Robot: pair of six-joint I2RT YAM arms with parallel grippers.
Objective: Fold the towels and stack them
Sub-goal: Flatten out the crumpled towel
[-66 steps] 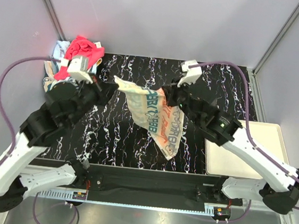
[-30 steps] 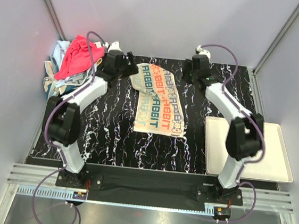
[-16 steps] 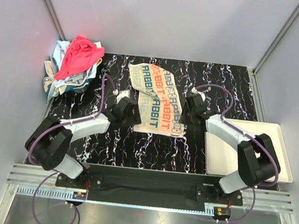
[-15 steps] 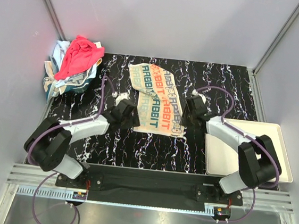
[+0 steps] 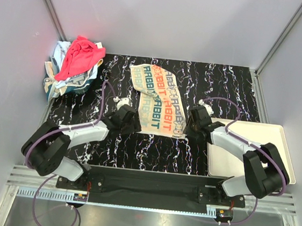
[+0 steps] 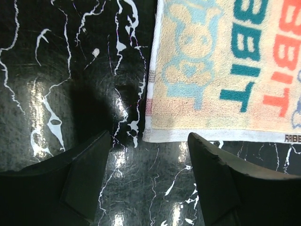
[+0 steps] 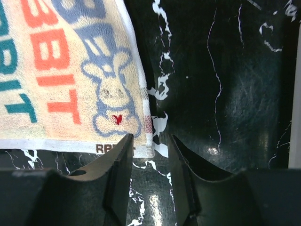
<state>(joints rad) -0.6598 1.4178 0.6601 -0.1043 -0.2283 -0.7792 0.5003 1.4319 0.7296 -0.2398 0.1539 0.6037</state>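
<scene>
Left tool (image 6: 149,150) released, fingers straddling the lettered towel (image 5: 159,99) at its near-left corner, right tool (image 7: 149,141) narrowly parted around its near-right corner, towel flat mid-desk (image 5: 224,88), desk showing on every side, cream tray (image 5: 281,159) right, pink-red towel (image 5: 80,54) topping far-left heap (image 5: 54,81).

I see nubbly terry cloth on the lettered towel (image 6: 211,94), a glossy marbled bench (image 6: 56,70) catching glare, and matt dark plastic on my left end effector (image 6: 149,141).

Pale grey walls (image 5: 166,17) are enclosing the black, white-veined bench (image 5: 235,84) behind and beside it. A cream tray (image 5: 275,134) is lying at the bench's right edge.
</scene>
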